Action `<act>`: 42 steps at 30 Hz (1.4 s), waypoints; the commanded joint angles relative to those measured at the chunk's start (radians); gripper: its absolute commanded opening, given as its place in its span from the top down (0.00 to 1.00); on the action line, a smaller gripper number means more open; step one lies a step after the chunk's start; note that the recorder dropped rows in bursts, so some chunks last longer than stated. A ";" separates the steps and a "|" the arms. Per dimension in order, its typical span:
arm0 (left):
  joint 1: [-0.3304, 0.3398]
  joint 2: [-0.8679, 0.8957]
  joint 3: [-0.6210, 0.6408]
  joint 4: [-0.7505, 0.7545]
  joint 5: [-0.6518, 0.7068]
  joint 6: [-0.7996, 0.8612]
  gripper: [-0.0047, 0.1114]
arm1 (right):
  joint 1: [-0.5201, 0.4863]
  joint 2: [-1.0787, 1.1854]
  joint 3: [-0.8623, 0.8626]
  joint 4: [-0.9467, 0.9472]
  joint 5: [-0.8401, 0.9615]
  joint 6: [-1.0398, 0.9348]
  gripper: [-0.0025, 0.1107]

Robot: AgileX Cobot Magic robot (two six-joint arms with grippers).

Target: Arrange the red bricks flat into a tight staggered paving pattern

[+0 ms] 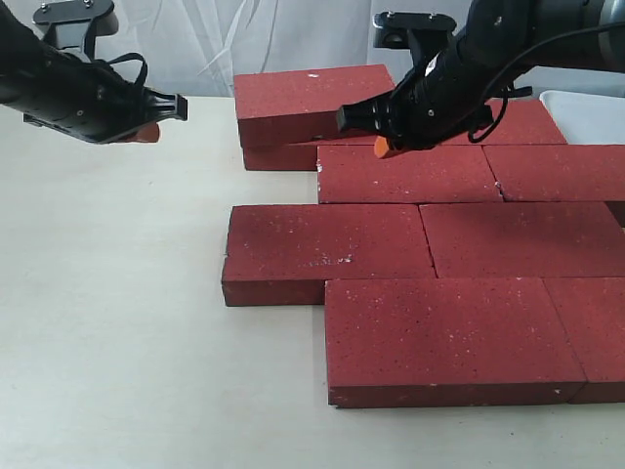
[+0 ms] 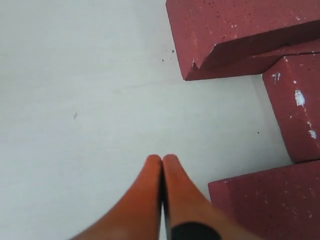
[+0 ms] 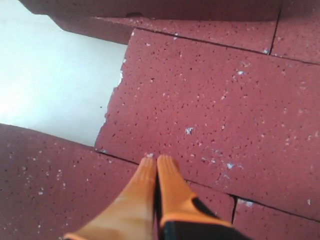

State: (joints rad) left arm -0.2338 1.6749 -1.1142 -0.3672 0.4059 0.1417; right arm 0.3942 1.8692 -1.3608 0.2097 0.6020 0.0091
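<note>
I log the red bricks [image 1: 420, 293] lying flat in staggered rows on the right half of the table [image 1: 117, 322]. At back left, a top brick [image 1: 312, 98] sits on a lower brick [image 1: 278, 156]. The left gripper [image 1: 148, 131] hangs left of them.

Bricks [image 1: 444, 337]: nine counted in the exterior view.
- Front row: two, one cut off by the frame edge.
- Second row: two.
- Third row: two.
- Back: three, one lying on top of another.

Grippers: two, the left gripper [image 1: 146, 133] and the right gripper [image 1: 383, 148].

White object [image 1: 592, 113]: one.

Table [image 1: 117, 322]: one.
</note>
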 commanded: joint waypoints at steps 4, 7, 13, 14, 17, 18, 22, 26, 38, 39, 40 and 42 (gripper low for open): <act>0.002 0.001 -0.004 0.002 -0.091 0.000 0.96 | -0.005 -0.009 -0.022 -0.028 -0.046 -0.009 0.99; 0.002 0.013 -0.011 0.002 -0.115 0.000 0.96 | -0.005 -0.009 -0.022 -0.030 -0.058 -0.009 0.99; 0.002 0.117 -0.095 0.002 -0.101 0.000 0.96 | -0.017 -0.009 -0.022 -0.085 -0.092 -0.009 0.99; 0.002 0.131 -0.105 0.002 -0.101 0.000 0.96 | -0.023 -0.009 -0.022 -0.085 -0.098 0.000 0.99; 0.002 0.188 -0.149 -0.002 -0.102 0.000 0.96 | -0.067 -0.009 -0.022 -0.085 -0.121 0.021 0.99; 0.002 0.196 -0.161 -0.002 -0.102 -0.002 0.96 | -0.078 -0.009 -0.022 -0.085 -0.126 0.021 0.99; 0.002 0.240 -0.207 -0.024 -0.102 -0.004 0.96 | -0.120 -0.009 -0.022 -0.076 -0.141 0.029 0.99; 0.002 0.274 -0.252 -0.037 -0.084 -0.004 0.96 | -0.157 -0.009 -0.022 -0.066 -0.153 0.029 0.99; 0.002 0.348 -0.337 -0.133 -0.040 -0.004 0.96 | -0.196 0.076 -0.215 -0.066 -0.062 0.029 0.99; 0.002 0.348 -0.346 -0.133 -0.038 -0.004 0.96 | -0.196 0.096 -0.251 -0.063 -0.038 0.029 0.99; 0.002 0.348 -0.352 -0.133 -0.036 -0.006 0.96 | -0.196 0.116 -0.279 -0.064 -0.015 0.029 0.99; 0.002 0.348 -0.363 -0.133 -0.036 -0.008 0.96 | -0.196 0.153 -0.341 -0.062 0.015 0.029 0.99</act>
State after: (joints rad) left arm -0.2338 2.0270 -1.4557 -0.4850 0.3689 0.1399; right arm 0.2040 1.9775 -1.6219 0.1445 0.5662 0.0406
